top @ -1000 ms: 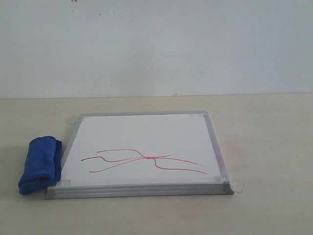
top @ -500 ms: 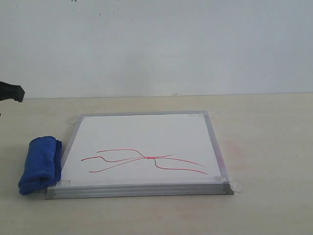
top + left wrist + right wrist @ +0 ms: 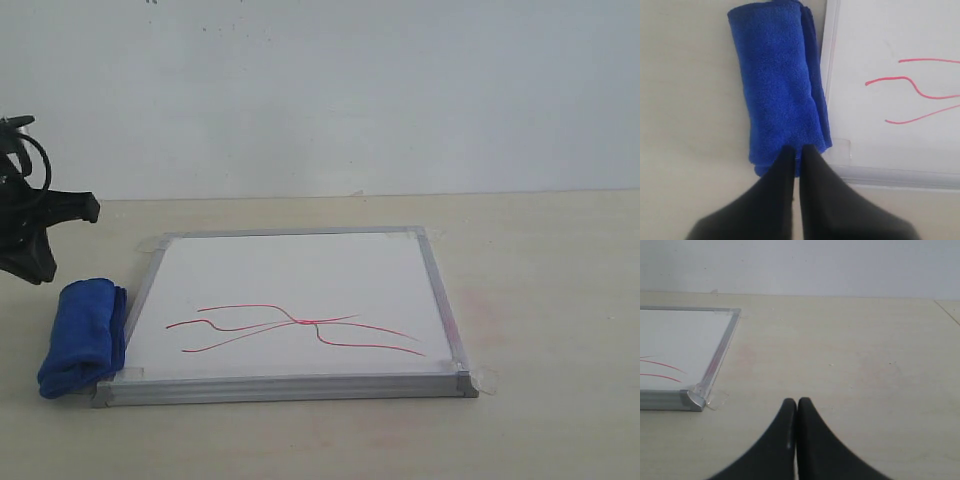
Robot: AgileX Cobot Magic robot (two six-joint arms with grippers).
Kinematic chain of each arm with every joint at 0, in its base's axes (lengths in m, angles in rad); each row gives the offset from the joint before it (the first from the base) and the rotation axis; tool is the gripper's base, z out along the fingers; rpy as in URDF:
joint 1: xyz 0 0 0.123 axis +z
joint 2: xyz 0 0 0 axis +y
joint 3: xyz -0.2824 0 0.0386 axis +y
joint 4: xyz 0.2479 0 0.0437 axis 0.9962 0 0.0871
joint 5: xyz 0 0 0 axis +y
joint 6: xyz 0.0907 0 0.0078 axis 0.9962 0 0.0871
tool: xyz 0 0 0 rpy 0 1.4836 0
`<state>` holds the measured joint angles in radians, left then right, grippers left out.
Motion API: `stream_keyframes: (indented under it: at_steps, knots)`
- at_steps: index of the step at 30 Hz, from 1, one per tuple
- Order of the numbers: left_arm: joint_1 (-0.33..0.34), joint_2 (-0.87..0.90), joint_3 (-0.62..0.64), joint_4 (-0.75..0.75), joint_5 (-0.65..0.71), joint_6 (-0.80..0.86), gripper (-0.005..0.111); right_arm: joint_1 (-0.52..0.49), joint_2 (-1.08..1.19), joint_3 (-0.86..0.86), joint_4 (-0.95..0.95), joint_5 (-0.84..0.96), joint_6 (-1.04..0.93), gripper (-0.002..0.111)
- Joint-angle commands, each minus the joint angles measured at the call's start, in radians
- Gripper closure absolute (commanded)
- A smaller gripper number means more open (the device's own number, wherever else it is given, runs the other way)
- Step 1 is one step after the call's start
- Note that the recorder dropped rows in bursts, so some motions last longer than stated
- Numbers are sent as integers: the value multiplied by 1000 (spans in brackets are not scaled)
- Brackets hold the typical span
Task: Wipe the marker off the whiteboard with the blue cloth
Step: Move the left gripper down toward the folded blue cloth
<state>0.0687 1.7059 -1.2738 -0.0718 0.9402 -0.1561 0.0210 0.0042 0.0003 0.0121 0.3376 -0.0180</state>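
Observation:
The whiteboard [image 3: 300, 270] lies flat on the table, and the red marker [image 3: 300, 320] lines cross its near half. Against the board's left edge rests the blue cloth [image 3: 85, 335], rolled up. My left arm [image 3: 35, 225] hangs above the table just behind and left of the cloth. In the left wrist view the left gripper [image 3: 797, 150] is shut and empty, hovering over one end of the cloth [image 3: 780, 95], beside the board [image 3: 865, 30] and marker [image 3: 885, 79]. My right gripper [image 3: 797, 402] is shut and empty over bare table beside a board corner [image 3: 692, 400].
A pale wall stands behind the beige table [image 3: 540, 300]. Clear tape tabs [image 3: 485, 380] stick out at the board's corners. A table edge or seam [image 3: 947, 307] shows at the far right of the right wrist view.
My left arm has come in from the left edge and moved right and down, ending above the table behind the cloth. Board, marker and cloth have not moved.

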Motion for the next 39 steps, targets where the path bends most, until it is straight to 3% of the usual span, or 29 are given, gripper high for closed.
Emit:
stream_keyframes:
  at_steps: [1, 8, 15, 30, 33, 39]
  knots:
    - [2, 7, -6, -38, 55, -8, 103, -6, -4, 0, 3, -4, -3, 108]
    - [2, 7, -6, 19, 92, -8, 103, -6, -4, 0, 3, -4, -3, 108]
    - [2, 9, -6, 16, 100, -84, 103, -6, -4, 0, 3, -4, -3, 108]
    - [2, 105, -6, 7, 118, -68, 102, -6, -4, 0, 3, -4, -3, 108]
    - [2, 111, -6, 7, 105, -68, 90, -6, -4, 0, 3, -4, -3, 108]
    - [2, 111, -6, 9, 80, -80, 48, -6, -4, 0, 3, -4, -3, 108]
